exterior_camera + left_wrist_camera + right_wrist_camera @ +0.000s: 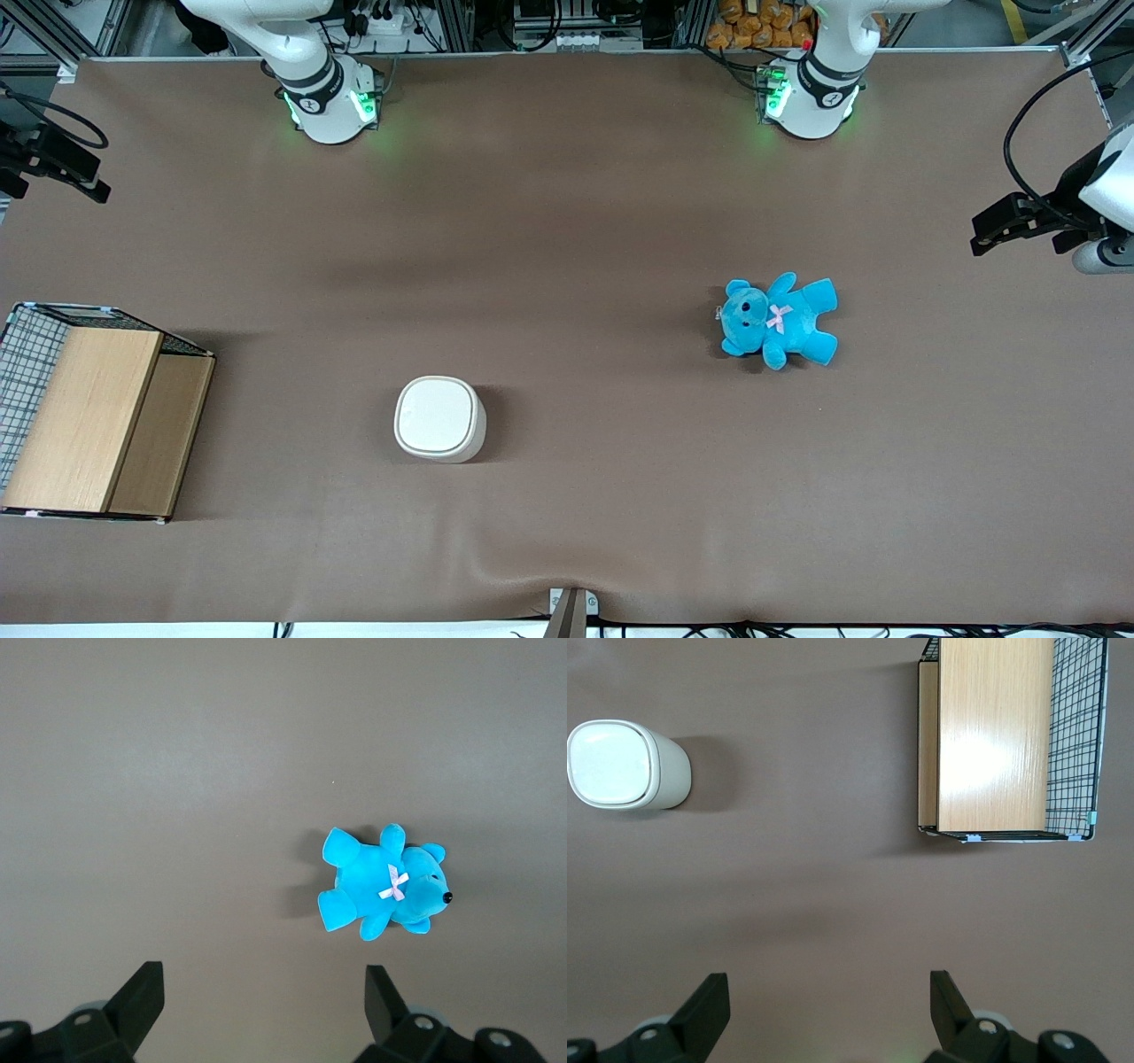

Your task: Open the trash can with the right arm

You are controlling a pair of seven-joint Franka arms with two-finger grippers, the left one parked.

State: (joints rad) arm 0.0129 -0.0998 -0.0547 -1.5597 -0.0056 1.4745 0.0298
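High above the brown table cover (pixel 833 904), the right arm's gripper (pixel 830 1014) hung with its two black fingers (pixel 709 1005) spread wide apart and with nothing between them. It looked straight down on bare cloth and touched no object. In the front view the base of the right arm (pixel 310 84) was seen, at the edge of the table farthest from the front camera, with green lights on it; the gripper itself could be seen at the left edge of that view. The trash can (pixel 440 418) stood upright on the cloth, nearer to the front camera than the arm's base and well apart from the gripper. It was a small cream-white bin with a rounded-square top, and its flat lid (pixel 607 762) lay closed and level on it. Beside the trash can, toward the working arm's end of the table, stood the wood-and-wire box (pixel 89 412), with light wooden panels and a black wire grid on one side. The box and the trash can were apart, with bare cloth between them. From the trash can toward the parked arm's end of the table, and a little farther from the front camera, a blue teddy bear (pixel 778 321) lay on its back on the cloth, with a small pink bow (pixel 392 882) at its neck. The bear was well apart from the trash can.
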